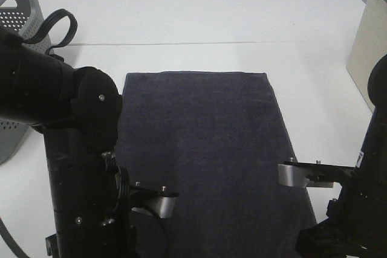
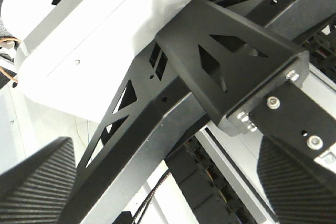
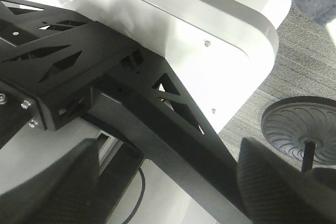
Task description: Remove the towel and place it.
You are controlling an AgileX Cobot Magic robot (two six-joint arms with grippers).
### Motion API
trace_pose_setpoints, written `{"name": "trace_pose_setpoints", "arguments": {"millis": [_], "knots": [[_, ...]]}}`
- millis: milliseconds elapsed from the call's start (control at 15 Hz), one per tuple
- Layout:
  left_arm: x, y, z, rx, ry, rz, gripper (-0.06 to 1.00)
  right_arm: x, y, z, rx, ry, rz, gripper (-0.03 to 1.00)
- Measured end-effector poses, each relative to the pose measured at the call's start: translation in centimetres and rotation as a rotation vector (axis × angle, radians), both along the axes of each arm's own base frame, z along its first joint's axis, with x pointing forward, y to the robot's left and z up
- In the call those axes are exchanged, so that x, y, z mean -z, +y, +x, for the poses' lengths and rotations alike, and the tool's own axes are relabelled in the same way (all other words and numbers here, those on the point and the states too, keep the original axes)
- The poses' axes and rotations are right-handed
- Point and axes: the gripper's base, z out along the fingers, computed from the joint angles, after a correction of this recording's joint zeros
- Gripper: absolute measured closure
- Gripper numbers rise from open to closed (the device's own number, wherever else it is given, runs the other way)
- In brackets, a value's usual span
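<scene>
**Towel flat on the surface, both grippers spread and empty**

My left gripper (image 2: 163,182) is spread wide, its ribbed black fingers (image 2: 37,182) well apart with nothing between them. My right gripper (image 3: 168,182) is open less wide and also holds nothing. Both wrist cameras look past the fingers at the rig's black frame (image 2: 173,93). The towel (image 1: 205,149) is dark charcoal with a slight purple cast, a smooth rectangle lying flat with straight hemmed edges in the middle of the white surface (image 1: 181,16). From the towel, the left arm (image 1: 72,149) stands at 8 o'clock and covers its left edge. The right arm (image 1: 363,209) stands at 4 o'clock, just beside the near right corner. Neither gripper touches the cloth. The grey perforated basket (image 1: 18,16) sits at 10 o'clock, well apart from the towel.
</scene>
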Motion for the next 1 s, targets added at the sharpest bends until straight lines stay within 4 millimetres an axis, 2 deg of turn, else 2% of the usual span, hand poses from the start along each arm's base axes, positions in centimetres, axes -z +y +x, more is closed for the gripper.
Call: {"name": "trace_pose_setpoints", "arguments": {"millis": [133,267,400,533,667,800,867,933,1000], "knots": [[-0.3,-0.2,0.3,0.017,-0.010,-0.015,0.06,-0.1,0.1,0.2,-0.001,-0.009,0.002,0.25],[-1.4,-1.2,1.6,0.052,-0.077,-0.044,0.06,-1.2,0.6,1.7,-0.006,-0.104,0.025,0.25],[-3.4,-2.4,4.0,0.083,-0.204,-0.076,0.06,-3.5,1.0,4.2,0.006,-0.303,0.029,0.25],[-5.6,-2.5,7.2,0.069,-0.337,-0.079,0.06,-6.0,0.4,7.0,0.059,-0.443,0.002,0.25],[-7.9,-1.4,10.9,-0.003,-0.452,-0.096,0.06,-8.7,-1.5,10.2,0.165,-0.556,0.013,0.25],[-10.3,0.9,15.0,-0.121,-0.569,-0.126,0.06,-11.6,-3.9,13.6,0.270,-0.649,0.057,0.25],[-10.7,1.7,16.0,-0.156,-0.590,-0.128,0.06,-12.2,-4.4,14.6,0.295,-0.663,0.070,0.25],[-11.6,3.5,18.0,-0.222,-0.633,-0.130,0.06,-13.2,-5.3,16.5,0.324,-0.683,0.086,0.25],[-12.1,5.7,20.6,-0.300,-0.672,-0.122,0.06,-14.0,-5.8,19.2,0.334,-0.704,0.098,0.25]]}}
